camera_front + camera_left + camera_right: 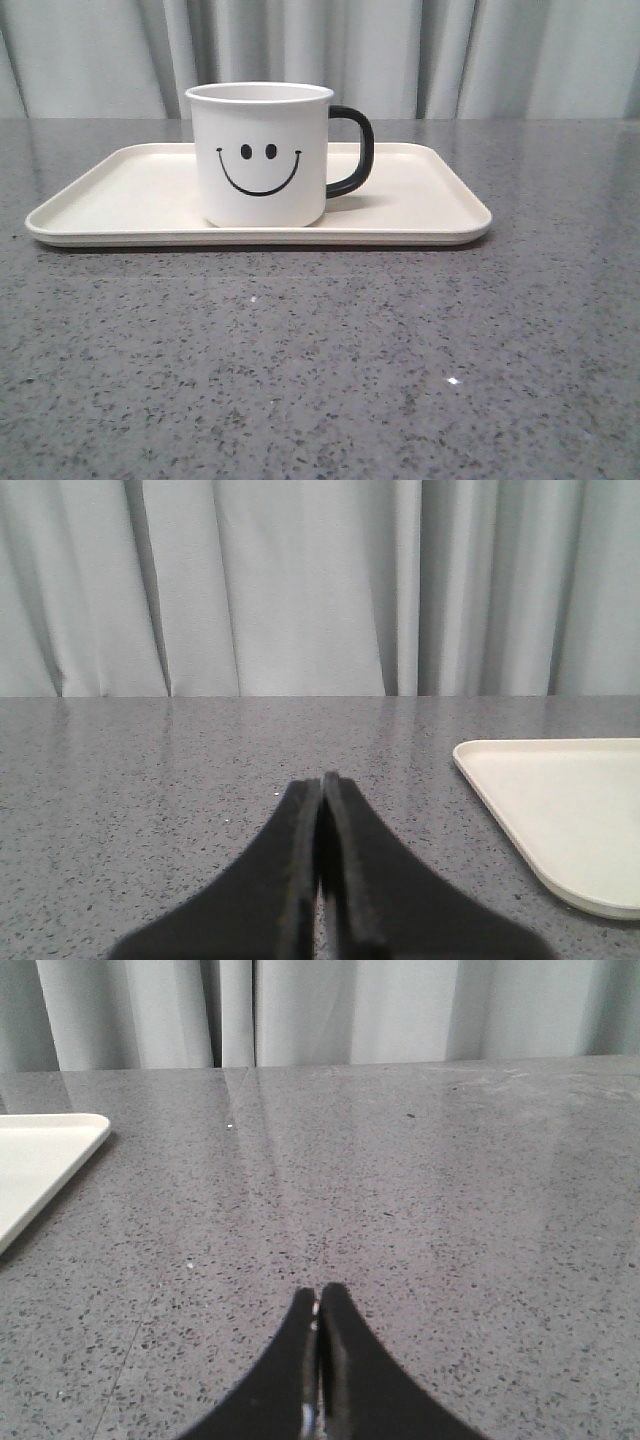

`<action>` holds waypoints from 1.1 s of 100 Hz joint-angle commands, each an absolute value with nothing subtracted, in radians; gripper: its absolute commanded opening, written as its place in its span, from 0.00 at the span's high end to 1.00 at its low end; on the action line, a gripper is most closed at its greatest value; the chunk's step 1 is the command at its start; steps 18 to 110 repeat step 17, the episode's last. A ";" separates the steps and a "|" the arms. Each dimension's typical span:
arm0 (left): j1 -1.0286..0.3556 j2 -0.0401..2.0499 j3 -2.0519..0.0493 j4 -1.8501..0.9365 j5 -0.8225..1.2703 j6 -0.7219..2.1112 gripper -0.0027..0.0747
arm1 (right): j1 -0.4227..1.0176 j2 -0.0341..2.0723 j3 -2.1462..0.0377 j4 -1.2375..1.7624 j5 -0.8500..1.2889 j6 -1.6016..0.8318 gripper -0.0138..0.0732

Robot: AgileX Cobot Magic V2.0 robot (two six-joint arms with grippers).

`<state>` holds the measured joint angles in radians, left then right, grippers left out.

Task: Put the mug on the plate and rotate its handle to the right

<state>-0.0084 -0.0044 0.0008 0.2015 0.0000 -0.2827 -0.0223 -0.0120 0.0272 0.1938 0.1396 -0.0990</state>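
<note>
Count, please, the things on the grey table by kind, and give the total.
White cylindrical mug with black smiley face and black handle: 1
Cream-white rectangular plate with low rim: 1
Total: 2

You see a grey speckled stone-pattern desk (320, 380) with a glossy surface that shows small bright reflections. Behind its far edge, you see a pale grey-white curtain (480, 55) hanging in vertical folds across the full width of every view.
</note>
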 commanded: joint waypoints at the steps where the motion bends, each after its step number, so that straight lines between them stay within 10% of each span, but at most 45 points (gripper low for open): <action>1: -0.008 -0.033 0.010 0.200 -0.084 -0.286 0.99 | -0.021 -0.009 0.027 0.184 0.065 -0.106 0.97; 110: -0.008 -0.033 0.010 0.200 -0.084 -0.286 0.99 | -0.021 -0.009 0.027 0.184 0.065 -0.106 0.97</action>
